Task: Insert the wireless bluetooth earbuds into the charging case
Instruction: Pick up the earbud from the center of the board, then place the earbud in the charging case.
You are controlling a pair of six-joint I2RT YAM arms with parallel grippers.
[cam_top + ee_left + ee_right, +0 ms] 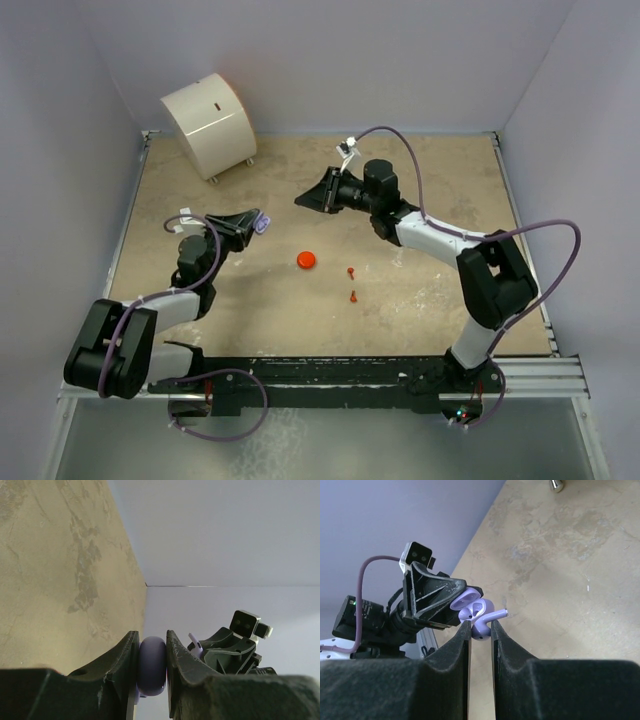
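My left gripper [250,222] is shut on the open lilac charging case [263,224], held above the table at the left. In the left wrist view the gripper [152,639] pinches the case's rounded body [152,667]. My right gripper [305,199] is shut on a lilac earbud [481,631], its stem pointing right, a short way from the case [472,607]. The earbud also shows in the left wrist view [194,645]. Two red-orange earbuds [350,271] [354,296] lie on the table. The second lilac earbud is out of view.
A round red-orange case [306,260] lies on the table centre, left of the red earbuds. A large white cylinder [208,122] lies on its side at the back left corner. Pale walls enclose the tan table on three sides.
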